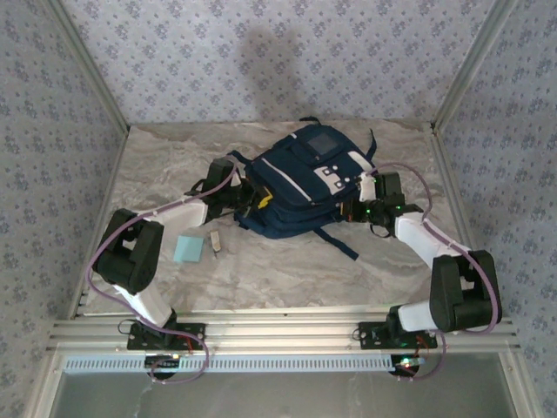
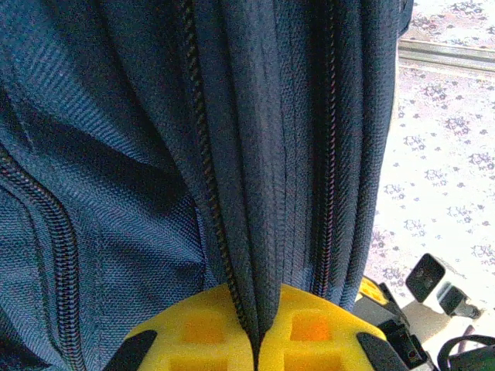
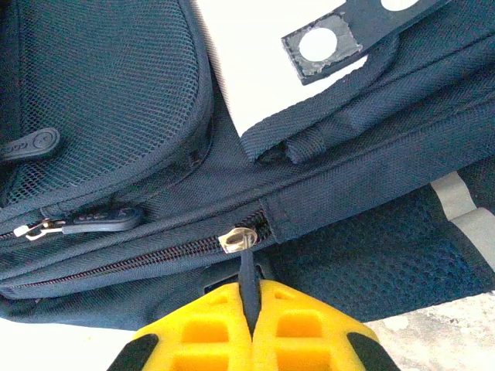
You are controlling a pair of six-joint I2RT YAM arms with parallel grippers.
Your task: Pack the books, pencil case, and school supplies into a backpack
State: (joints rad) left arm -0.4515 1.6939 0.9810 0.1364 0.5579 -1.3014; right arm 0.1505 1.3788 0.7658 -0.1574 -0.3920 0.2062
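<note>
1. Backpack (image 1: 300,183) lies flat on the worktop (image 1: 287,279), toward the far side, between both arms.
2. Left tool (image 2: 257,336): yellow fingers (image 2: 193,332) together, pinching a fold of navy fabric beside a zipper line (image 2: 203,154) at the bag's left edge.
3. Right tool (image 3: 253,325): fingers together, clamped on the dark zipper pull (image 3: 248,282) under the silver slider (image 3: 236,240), at the bag's right edge.
4. Light-blue pad (image 1: 187,248) and small beige block (image 1: 214,242) lie on bare worktop left of the bag, just beside the left forearm, apart from the bag.
5. Dark strap (image 1: 338,240) trails from the bag toward the near edge.
6. Right wrist view adds a mesh pocket (image 3: 100,85) and a second pull tab (image 3: 100,219); the overhead view gives the pad and block.
</note>
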